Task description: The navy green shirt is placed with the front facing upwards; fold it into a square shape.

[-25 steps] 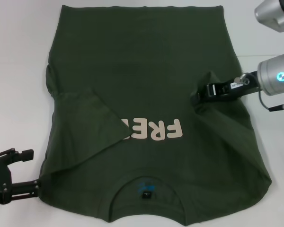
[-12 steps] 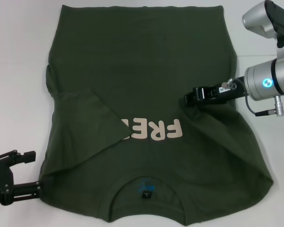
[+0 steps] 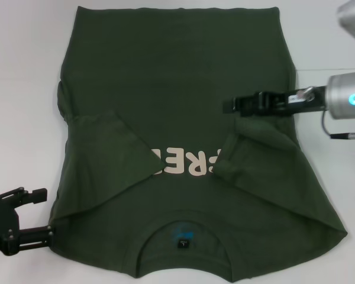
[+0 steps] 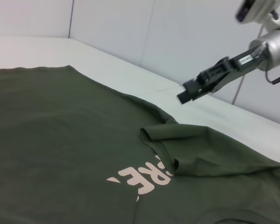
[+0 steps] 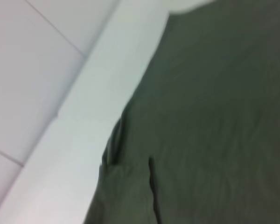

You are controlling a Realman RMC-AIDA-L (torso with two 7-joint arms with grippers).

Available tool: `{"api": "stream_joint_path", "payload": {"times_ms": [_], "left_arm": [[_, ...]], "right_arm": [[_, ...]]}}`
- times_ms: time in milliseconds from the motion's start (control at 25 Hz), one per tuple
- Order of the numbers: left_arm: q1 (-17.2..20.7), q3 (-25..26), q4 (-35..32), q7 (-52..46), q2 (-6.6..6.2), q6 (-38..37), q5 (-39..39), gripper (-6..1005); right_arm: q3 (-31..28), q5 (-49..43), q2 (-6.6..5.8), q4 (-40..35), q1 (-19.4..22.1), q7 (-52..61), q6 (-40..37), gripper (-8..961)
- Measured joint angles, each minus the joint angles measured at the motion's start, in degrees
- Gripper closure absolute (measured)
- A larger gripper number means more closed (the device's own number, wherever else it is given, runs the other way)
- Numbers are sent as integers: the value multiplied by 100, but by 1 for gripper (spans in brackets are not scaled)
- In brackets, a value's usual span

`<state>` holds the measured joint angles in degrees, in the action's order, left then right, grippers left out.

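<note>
The navy green shirt [image 3: 177,77] lies flat on the white table with its collar [image 3: 183,228] nearest me and the cream lettering [image 3: 183,164] facing up. Both sleeves are folded inward: the left one [image 3: 106,154] reaches the lettering, and the right one [image 3: 254,154] covers the end of it. My right gripper [image 3: 228,105] hovers over the shirt's right half, clear of the folded sleeve, open and holding nothing; the left wrist view shows this gripper [image 4: 185,92] in the air above the cloth [image 4: 60,140]. My left gripper [image 3: 46,213] rests open beside the shirt's left shoulder edge.
Bare white table [image 3: 18,89] surrounds the shirt on the left, and there is a strip of table [image 3: 337,171] to its right. A grey wall [image 4: 130,28] stands behind the table's far edge. The right wrist view shows cloth, table and wall.
The right gripper carried the right sleeve inward over the chest and let it go, and the sleeve now lies folded over the end of the lettering. The left arm barely moved.
</note>
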<state>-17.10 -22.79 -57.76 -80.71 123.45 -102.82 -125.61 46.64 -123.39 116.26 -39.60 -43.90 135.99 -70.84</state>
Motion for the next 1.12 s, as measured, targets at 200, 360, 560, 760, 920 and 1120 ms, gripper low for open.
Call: {"api": "stream_joint_path", "payload": {"times_ms": [200,360,560,760,920,1120], "left_arm": [[-10,3,8,-306,-13,-1,3,97],[-47,10,11,-771,-78,-51,3,97],[-81,12,20,-1358,-170,-94,-75,97],[-91,-25,-7,-1413,-143,73,-403,97],[-51,-56,10,-1087,6,561,-497,96],[-46,-80,207,-844,47,1007,-498,96]], "right_arm": [[-272,456,-285,-35,367,-309,-374,387],[-826,492,-434,-43,715,-641,-839,129],[-1772,802,-458,5,1275,-1479,-1632,124],[-2035,912,-497,-22,1774,-1679,-1874,120],[-2346,916,-500,22,2037,-1907,-1880,120],[-2493,926,-500,23,2166,-1936,-1887,120]]}}
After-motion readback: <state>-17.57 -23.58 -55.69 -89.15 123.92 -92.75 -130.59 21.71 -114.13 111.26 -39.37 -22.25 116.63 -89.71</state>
